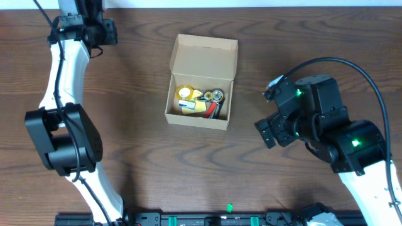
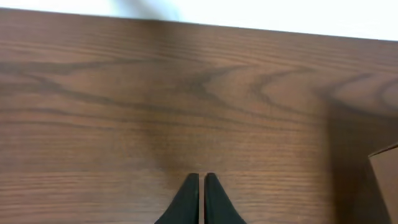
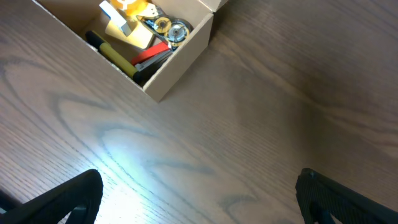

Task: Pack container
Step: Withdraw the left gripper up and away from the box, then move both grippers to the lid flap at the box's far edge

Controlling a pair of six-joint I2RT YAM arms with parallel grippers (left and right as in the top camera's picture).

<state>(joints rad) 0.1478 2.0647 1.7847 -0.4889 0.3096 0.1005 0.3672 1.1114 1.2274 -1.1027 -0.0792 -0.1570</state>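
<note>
Your left claw [image 2: 202, 179] sits right up against its wrist cam, with both black fingers [image 2: 189, 196] pressed together and only a hairline slit between them. It's empty. Under it is bare wood grain of the desk [image 2: 186, 93], and a tan corner of the container [image 2: 387, 171] just pokes in at the right edge of that view. From overhead, that arm is parked up at the far left of the desk, well apart from the box.

Your right claw [image 3: 199, 180] is spread wide, one dark finger in each bottom corner of its wrist view. Between them there's only desk with a bright glare patch. It's hanging near the container's right side, not touching it, with one box corner in the top left of its view.

The container itself is roughly mid-desk, a bit toward the far edge, with its flap lid [image 1: 205, 55] swung open on the far side. The stuff inside is bunched toward the near end:
- a yellow roll [image 1: 184, 93]
- a couple of small round metal bits [image 1: 217, 95]
- a red piece [image 1: 213, 112]
- a black stick-shaped thing [image 3: 102, 46] along the near wall

Can't tell you exactly what those small bits are.
</note>
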